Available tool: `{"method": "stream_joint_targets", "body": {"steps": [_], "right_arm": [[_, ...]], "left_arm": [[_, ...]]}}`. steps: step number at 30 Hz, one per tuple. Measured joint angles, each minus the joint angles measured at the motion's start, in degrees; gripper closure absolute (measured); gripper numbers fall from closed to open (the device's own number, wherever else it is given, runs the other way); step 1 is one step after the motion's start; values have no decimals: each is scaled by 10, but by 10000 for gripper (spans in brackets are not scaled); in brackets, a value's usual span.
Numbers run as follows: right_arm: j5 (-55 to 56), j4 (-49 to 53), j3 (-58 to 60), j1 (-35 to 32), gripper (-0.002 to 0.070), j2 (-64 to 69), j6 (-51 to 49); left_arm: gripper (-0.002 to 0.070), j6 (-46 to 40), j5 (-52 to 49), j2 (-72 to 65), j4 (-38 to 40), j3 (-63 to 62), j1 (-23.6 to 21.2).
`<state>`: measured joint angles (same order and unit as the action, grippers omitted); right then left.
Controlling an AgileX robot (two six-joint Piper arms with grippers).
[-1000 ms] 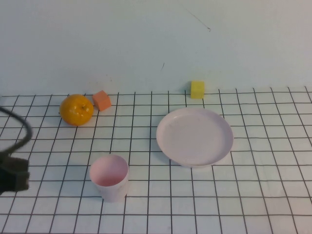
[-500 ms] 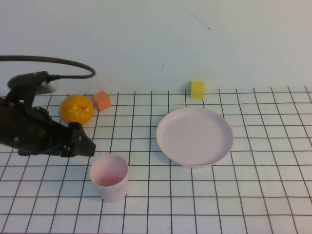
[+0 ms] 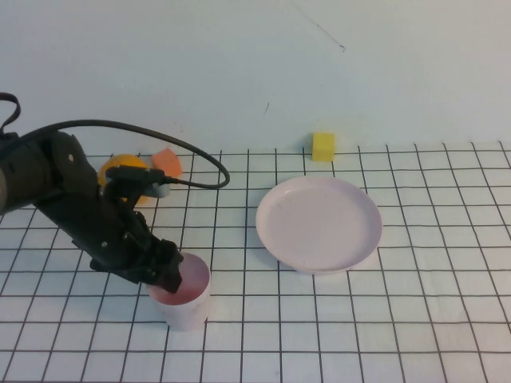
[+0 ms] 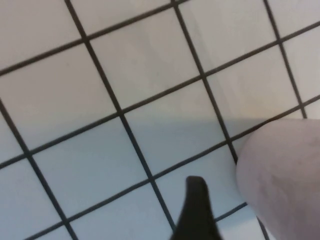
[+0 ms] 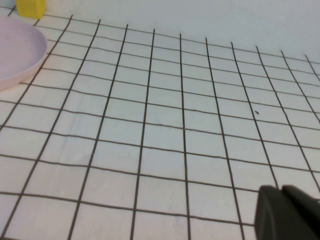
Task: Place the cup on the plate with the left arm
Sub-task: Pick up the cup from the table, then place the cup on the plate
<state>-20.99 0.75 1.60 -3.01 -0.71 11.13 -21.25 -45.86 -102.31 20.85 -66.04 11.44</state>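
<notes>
The pale pink cup (image 3: 187, 297) stands upright on the gridded table, front left of centre. My left gripper (image 3: 169, 273) is down at the cup's left rim. In the left wrist view one black finger (image 4: 196, 212) shows just outside the cup's wall (image 4: 282, 182), a little apart from it. The other finger is hidden, and the gripper is open. The pale pink plate (image 3: 319, 223) lies empty to the right of the cup, and its edge shows in the right wrist view (image 5: 15, 50). My right gripper (image 5: 289, 214) is shut and empty over bare table, out of the high view.
An orange fruit (image 3: 116, 166) sits at the back left, partly hidden behind my left arm, with an orange cube (image 3: 166, 159) beside it. A yellow cube (image 3: 323, 146) stands behind the plate. The left arm's black cable (image 3: 160, 144) arcs above the table.
My left arm has swung in from the left edge and come down to the cup's left rim. The cup, the plate and the other objects have not moved.
</notes>
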Motion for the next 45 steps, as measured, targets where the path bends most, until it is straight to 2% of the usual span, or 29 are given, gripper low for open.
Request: {"method": "stream_joint_targets", "body": {"steps": [2,5,7,9,15,21,24,28,31,36,43,45], "right_arm": [[0,0,0,0,678,0,0],[0,0,0,0,678,0,0],[0,0,0,0,678,0,0],[0,0,0,0,678,0,0],[0,0,0,0,678,0,0],[0,0,0,0,678,0,0],[0,0,0,0,678,0,0],[0,0,0,0,678,0,0],[0,0,0,0,678,0,0],[0,0,0,0,678,0,0],[0,0,0,0,678,0,0],[0,0,0,0,678,0,0]], "left_arm": [[275,0,-4,-16,0,-1,0],[532,-4,-3,-22,6,-1,0],[606,-13,5,-23,16,-3,0],[641,-22,6,-23,37,-11,0],[656,-32,7,-27,99,-110,14],[657,-29,1,-84,97,-274,69],[657,14,-11,-136,56,-351,102],[657,119,-28,-204,-51,-429,142],[657,145,-54,-245,-108,-476,161],[657,146,-78,-288,-133,-519,187],[655,150,-43,-308,-153,-522,205],[631,150,-36,-310,-153,-523,205]]}}
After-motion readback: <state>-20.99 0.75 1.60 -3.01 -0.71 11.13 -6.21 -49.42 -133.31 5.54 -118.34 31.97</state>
